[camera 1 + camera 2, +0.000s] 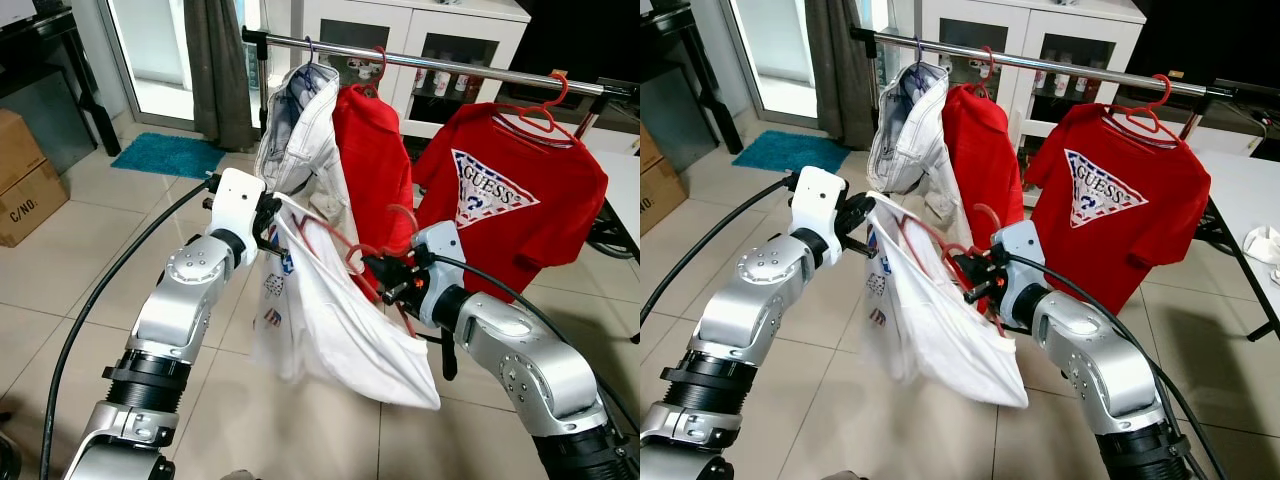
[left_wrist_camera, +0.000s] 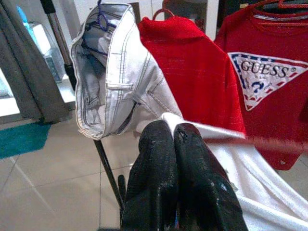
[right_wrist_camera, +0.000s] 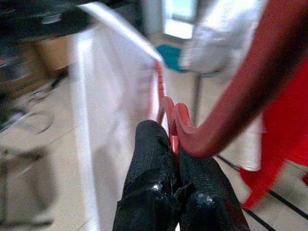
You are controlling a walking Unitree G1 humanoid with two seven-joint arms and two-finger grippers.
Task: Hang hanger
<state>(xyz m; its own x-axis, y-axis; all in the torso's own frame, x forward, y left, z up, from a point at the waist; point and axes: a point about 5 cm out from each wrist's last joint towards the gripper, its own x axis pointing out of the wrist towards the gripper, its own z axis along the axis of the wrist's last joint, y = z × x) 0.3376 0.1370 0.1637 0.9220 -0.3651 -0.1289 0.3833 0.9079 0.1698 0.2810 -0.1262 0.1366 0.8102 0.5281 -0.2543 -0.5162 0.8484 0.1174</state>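
I've got the red hanger [image 1: 345, 245] with the white shirt [image 1: 340, 330] held between both arms, long axis running left-right, hook [image 1: 400, 225] pointing up by the right gripper [image 1: 385, 275], which is clamped on its neck; left gripper [image 1: 270, 222] is pinched closed on the shirt's shoulder; rail [image 1: 420, 62] ahead already carries three garments: pale jeans [image 1: 295, 120], two red shirts [image 1: 372, 160].

Daylight enters through the glass door [image 1: 150, 50] far beyond the fingertips, leaving the head views bright and sharp, with soft shadows on the floor tiles [image 1: 60, 250] and a glint along the metal rail [image 1: 440, 62]. The right wrist view is heavily blurred; beyond its fingers [image 3: 154, 163] the white cloth [image 3: 115, 91] smears and washes out; past the left fingers [image 2: 159, 163] the picture is softer and slightly hazy.
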